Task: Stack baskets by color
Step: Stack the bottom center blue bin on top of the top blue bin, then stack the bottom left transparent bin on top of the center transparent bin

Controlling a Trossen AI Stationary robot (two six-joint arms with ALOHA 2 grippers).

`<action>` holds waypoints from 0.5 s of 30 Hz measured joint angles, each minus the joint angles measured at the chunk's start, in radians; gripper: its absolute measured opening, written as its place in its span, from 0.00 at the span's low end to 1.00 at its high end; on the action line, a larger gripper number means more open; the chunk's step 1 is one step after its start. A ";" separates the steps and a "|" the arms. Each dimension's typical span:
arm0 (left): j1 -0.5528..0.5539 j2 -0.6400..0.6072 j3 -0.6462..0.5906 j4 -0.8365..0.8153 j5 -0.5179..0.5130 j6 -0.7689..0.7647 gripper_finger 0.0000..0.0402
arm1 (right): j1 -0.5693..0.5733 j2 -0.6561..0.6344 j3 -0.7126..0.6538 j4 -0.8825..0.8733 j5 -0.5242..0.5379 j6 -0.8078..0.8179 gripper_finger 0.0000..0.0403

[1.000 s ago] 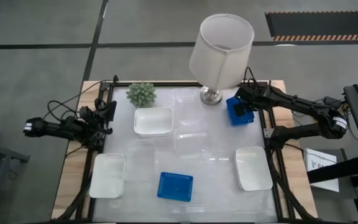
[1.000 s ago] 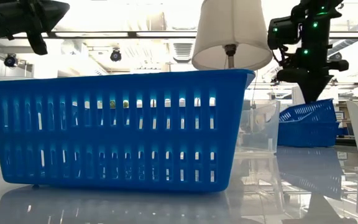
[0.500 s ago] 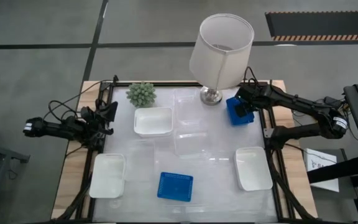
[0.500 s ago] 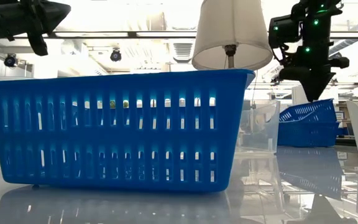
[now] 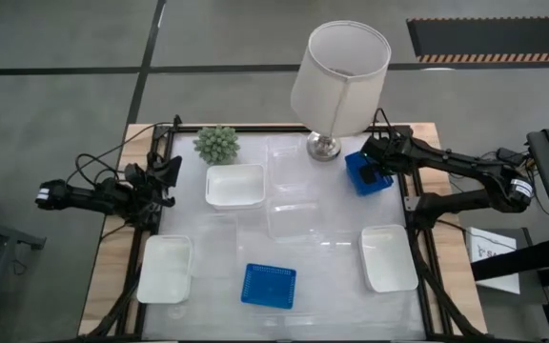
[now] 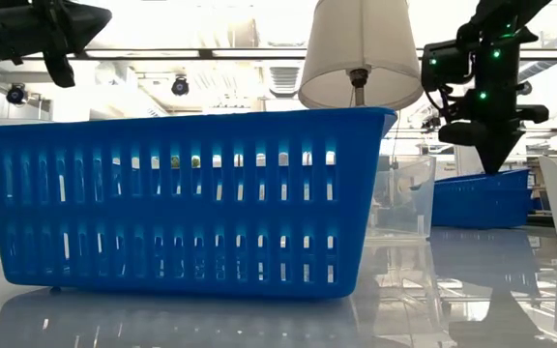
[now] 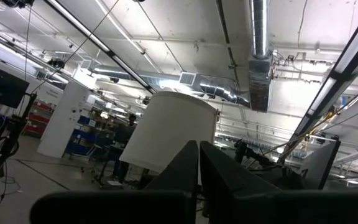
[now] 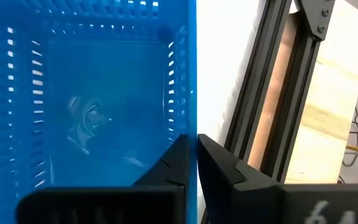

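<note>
Reaching across the table's far right corner, the right gripper (image 5: 377, 170) pinches the wall of a blue basket (image 5: 365, 174) beside the lamp (image 5: 339, 71). The left gripper (image 5: 165, 181) waits at the left edge, fingers together.

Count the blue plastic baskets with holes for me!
3: one blue plastic basket sits at the table's near edge; the other two are stacked beside the lamp base, under the right gripper.

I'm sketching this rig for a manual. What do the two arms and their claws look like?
Both arms are dark, slender and jointed, with black cables trailing along them. The left arm has a pale band near its base. The right arm shows small green lights. The right claw has two black, wedge-shaped fingers.
</note>
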 joint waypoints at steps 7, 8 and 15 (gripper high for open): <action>0.000 0.000 0.000 -0.004 0.000 -0.001 0.00 | 0.000 0.000 0.003 -0.009 0.010 -0.001 0.25; 0.000 0.000 0.000 -0.009 0.000 -0.001 0.00 | 0.000 0.000 0.006 -0.014 0.010 -0.001 0.27; 0.000 0.026 0.000 -0.049 0.009 -0.080 0.00 | 0.056 -0.035 0.031 -0.014 -0.015 0.002 0.36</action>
